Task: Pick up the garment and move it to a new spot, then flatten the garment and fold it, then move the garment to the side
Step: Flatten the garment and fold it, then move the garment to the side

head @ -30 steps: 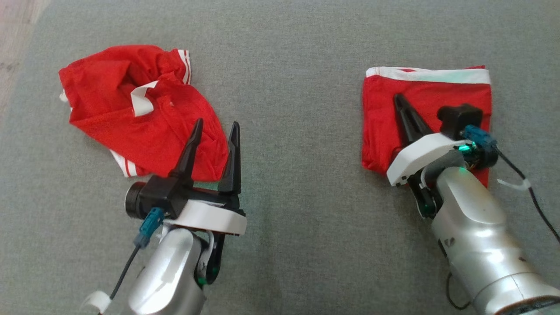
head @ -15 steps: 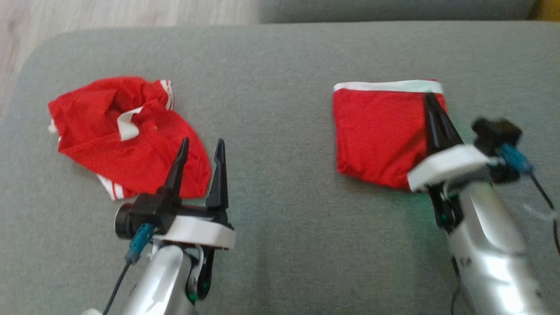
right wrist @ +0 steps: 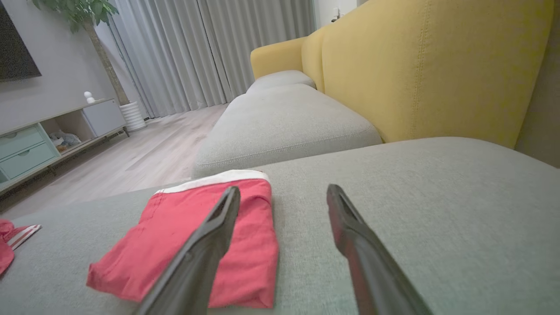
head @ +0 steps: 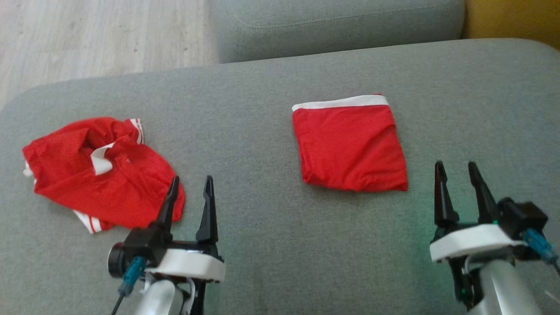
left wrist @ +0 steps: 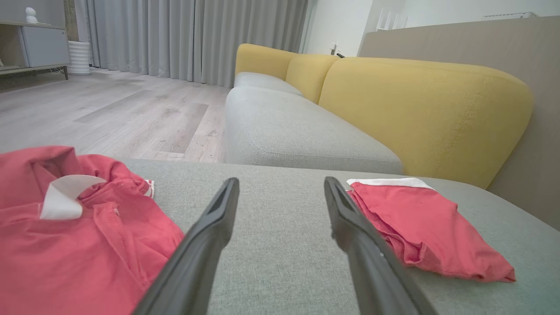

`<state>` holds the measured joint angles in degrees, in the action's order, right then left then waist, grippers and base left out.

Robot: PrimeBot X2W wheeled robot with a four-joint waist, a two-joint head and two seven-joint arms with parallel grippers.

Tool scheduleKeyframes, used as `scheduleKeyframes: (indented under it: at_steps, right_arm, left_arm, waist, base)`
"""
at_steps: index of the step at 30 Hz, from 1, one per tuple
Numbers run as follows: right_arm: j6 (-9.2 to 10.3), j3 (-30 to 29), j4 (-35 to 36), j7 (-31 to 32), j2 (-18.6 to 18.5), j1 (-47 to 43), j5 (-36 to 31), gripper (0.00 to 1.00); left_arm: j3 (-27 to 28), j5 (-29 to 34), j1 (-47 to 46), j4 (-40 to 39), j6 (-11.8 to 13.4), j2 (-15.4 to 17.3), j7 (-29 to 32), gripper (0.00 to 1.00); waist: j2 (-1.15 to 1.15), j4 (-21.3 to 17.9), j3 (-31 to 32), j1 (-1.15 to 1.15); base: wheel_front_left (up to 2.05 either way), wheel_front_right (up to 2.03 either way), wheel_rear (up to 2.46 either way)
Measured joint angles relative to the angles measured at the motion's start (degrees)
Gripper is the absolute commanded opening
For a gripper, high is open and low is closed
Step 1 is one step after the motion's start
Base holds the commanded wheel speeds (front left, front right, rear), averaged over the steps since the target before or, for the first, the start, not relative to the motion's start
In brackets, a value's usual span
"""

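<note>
A folded red garment [head: 350, 144] with a white band along its far edge lies flat on the grey sofa seat [head: 262, 245]; it is also in the left wrist view [left wrist: 420, 227] and the right wrist view [right wrist: 192, 236]. A crumpled red shirt [head: 100, 175] with a white collar and striped cuffs lies at the left, also in the left wrist view [left wrist: 74, 236]. My left gripper [head: 191, 181] stands open beside the shirt's near right edge, holding nothing. My right gripper [head: 457, 166] is open and empty, apart from the folded garment, to its near right.
The seat's rounded far edge drops to a wooden floor [head: 100, 35] at the upper left. Another grey seat cushion [head: 332, 22] lies beyond, with a yellow backrest [left wrist: 420, 109] along the right. A low cabinet [right wrist: 57, 131] and curtains stand far off.
The head camera has tilted up, so the whole scene sits lower. My right gripper has come off the folded garment, drawn back toward me and opened. The left gripper stays open by the shirt.
</note>
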<state>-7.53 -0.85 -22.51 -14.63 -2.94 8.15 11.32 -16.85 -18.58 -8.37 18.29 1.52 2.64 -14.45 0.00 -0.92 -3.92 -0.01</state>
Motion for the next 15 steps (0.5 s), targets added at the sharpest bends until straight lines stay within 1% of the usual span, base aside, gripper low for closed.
scheduleKeyframes:
  at_steps: [4, 15]
  right_arm:
    - [0.0, 0.2, 0.7, 0.0, 0.2, -1.9, 0.5, 1.0]
    - [0.0, 0.4, 1.3, 0.0, 0.2, -1.0, 0.2, 1.0]
  left_arm:
    - [0.2, 0.0, 0.9, -0.3, 0.0, 0.0, 0.0, 1.0]
    - [0.1, 0.0, 0.5, -1.2, 0.0, 0.0, 0.0, 1.0]
  waist:
    - [0.0, -0.5, 0.1, 0.01]
    - [0.0, -0.1, -2.1, 0.01]
  base:
    - [0.0, 0.0, 0.0]
    - [0.0, 0.0, 0.0]
